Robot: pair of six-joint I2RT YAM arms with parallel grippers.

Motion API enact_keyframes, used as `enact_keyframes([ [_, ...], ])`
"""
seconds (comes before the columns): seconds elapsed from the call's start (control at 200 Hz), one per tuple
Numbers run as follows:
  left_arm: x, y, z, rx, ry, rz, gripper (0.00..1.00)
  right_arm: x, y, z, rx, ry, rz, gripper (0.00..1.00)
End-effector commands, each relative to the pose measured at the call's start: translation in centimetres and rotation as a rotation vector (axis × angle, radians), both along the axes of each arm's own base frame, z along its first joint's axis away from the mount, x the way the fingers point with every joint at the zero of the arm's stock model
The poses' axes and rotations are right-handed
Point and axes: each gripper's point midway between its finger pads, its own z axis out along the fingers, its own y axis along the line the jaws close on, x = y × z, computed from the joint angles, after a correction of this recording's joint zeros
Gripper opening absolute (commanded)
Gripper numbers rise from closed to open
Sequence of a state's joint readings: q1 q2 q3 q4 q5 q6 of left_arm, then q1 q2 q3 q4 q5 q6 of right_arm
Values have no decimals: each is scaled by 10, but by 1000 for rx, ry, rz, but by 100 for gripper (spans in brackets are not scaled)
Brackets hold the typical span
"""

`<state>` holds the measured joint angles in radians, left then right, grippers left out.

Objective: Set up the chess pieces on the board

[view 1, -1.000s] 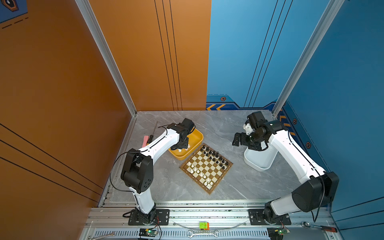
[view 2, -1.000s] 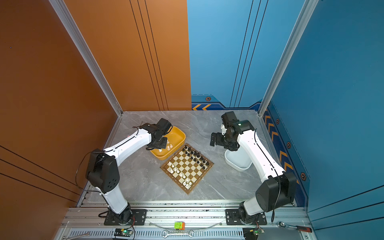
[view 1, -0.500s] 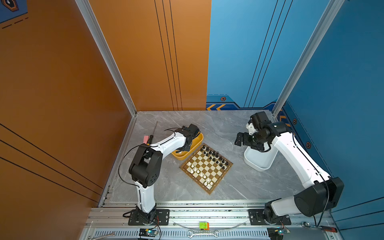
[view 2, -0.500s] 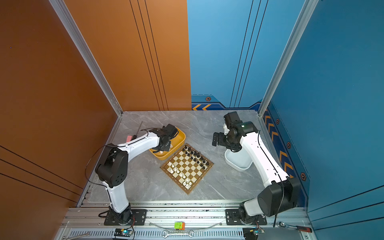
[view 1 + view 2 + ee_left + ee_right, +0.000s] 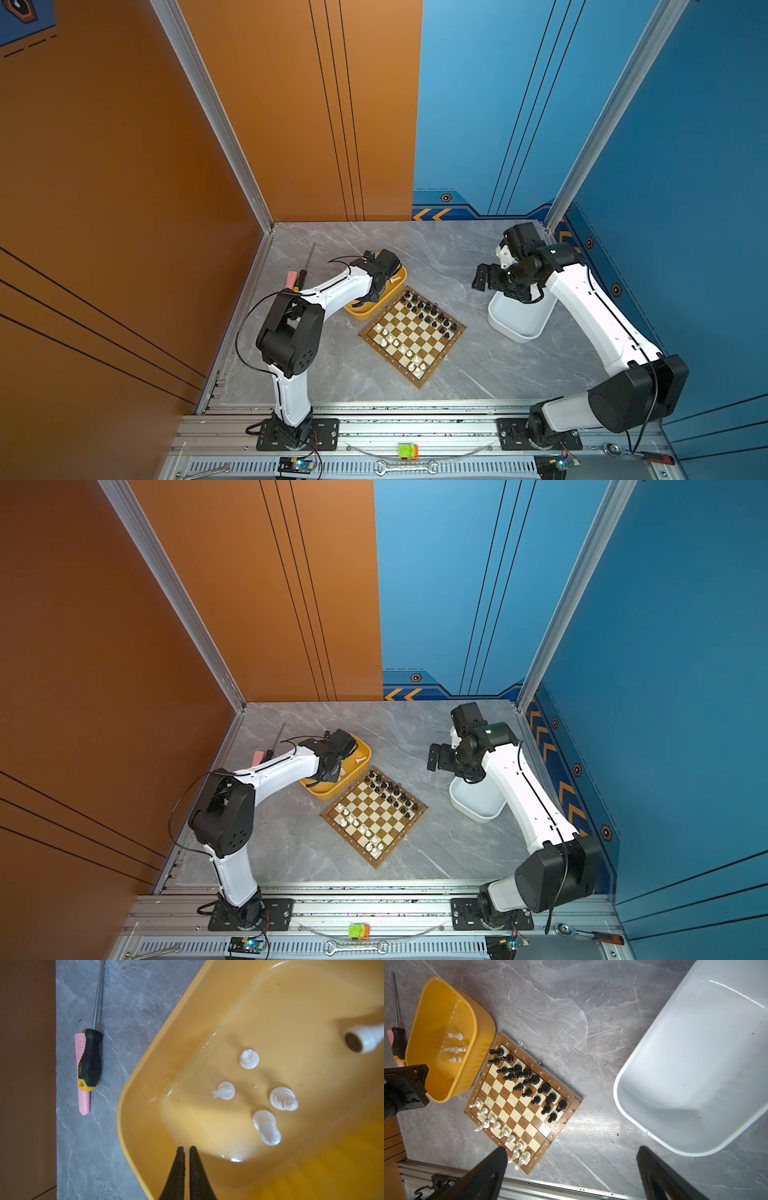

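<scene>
Chess pieces (image 5: 249,1059) sit in two places: five white ones in the yellow tray (image 5: 187,1043), the rest on the board (image 5: 415,332).

Left gripper (image 5: 186,1148): jaws closed to a hairline slit, nothing between them. Its tips are poised over the yellow tray's inner wall, clear of every piece.

Right gripper (image 5: 572,1149): jaws spread wide and empty, hanging over bare tabletop (image 5: 332,374) between the board and the white tray (image 5: 695,1064).

In the yellow tray four pieces stand upright. The toppled piece (image 5: 365,1040) lies on its side, hollow base showing.

In both top views the board sits mid-table, turned diamond-wise, corners near 12, 3, 6 and 9 o'clock. Black pieces (image 5: 527,1082) fill two rows along its 1 o'clock edge. White pieces (image 5: 505,1132) line the 7 o'clock edge, with a few more behind them.

The yellow tray is just beside the board at 10 o'clock; the white tray stands apart at 2 o'clock. A screwdriver (image 5: 90,1059) lies beyond the yellow tray, near the orange wall.

The tabletop is grey and marble-patterned. Walls are orange from 9 to 12 o'clock and blue from 12 to 3.
</scene>
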<state>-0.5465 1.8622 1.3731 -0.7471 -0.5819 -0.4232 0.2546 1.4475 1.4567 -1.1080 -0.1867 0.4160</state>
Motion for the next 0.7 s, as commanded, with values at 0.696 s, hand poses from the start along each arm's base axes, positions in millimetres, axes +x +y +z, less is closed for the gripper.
enact_keyframes([
  [0.696, 78, -74, 13, -208, 13, -141, 26, 26, 5, 7, -4, 4, -8, 100],
])
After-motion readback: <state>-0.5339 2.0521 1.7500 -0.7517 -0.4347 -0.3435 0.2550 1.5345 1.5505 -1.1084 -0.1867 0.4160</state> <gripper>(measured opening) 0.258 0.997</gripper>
